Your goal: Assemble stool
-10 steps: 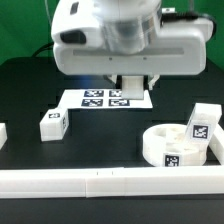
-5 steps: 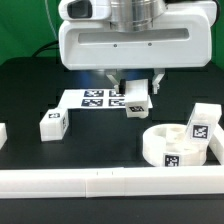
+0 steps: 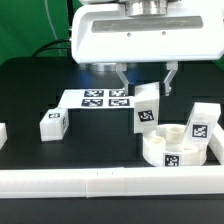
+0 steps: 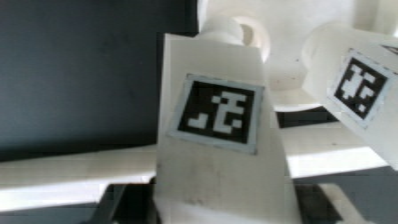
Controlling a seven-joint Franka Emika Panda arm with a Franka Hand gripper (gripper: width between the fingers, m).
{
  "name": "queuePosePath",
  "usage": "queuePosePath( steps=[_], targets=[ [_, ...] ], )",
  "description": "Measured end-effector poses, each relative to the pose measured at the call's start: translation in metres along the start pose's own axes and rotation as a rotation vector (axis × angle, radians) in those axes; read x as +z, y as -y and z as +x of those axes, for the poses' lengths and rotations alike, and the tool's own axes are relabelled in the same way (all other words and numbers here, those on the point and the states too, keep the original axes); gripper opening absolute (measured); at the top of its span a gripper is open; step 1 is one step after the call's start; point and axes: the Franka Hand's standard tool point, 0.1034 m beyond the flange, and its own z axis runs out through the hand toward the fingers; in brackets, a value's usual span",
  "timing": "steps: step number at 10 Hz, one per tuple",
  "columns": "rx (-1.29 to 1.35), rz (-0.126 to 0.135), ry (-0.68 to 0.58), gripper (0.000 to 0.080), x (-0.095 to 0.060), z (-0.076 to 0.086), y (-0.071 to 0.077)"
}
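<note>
Hanging tilted from the pincer point(image 3: 145, 88), tagged leg point(image 3: 147, 110), seat point(image 3: 158, 150) just beside

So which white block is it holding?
The leg between the fingers, beside the round seat; the lone leg on the table and the leg standing at the seat are untouched.

Arm point(image 3: 150, 35) upright, wrist straight down, jaws clamped on a leg point(image 3: 147, 106).

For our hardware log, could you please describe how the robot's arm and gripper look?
The gripper is a wide white box with rounded corners under a grey cylindrical wrist, with two slim light grey fingers. A black cable shows behind the arm at the left.
</note>
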Motion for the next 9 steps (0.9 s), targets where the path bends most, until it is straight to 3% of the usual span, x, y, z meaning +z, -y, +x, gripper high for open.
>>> queuePosePath(
  steps=[3,7,9],
  targets=[
    [-0.120,-0.006,-0.017,0.0324,-0.013,0.011,0.010],
    [-0.110,-0.008,-0.010,0.0324,-0.007,0.007,0.007],
    [-0.261,-0.026,-0.031,0.0324,-0.010,0.010,0.018]
  ],
)
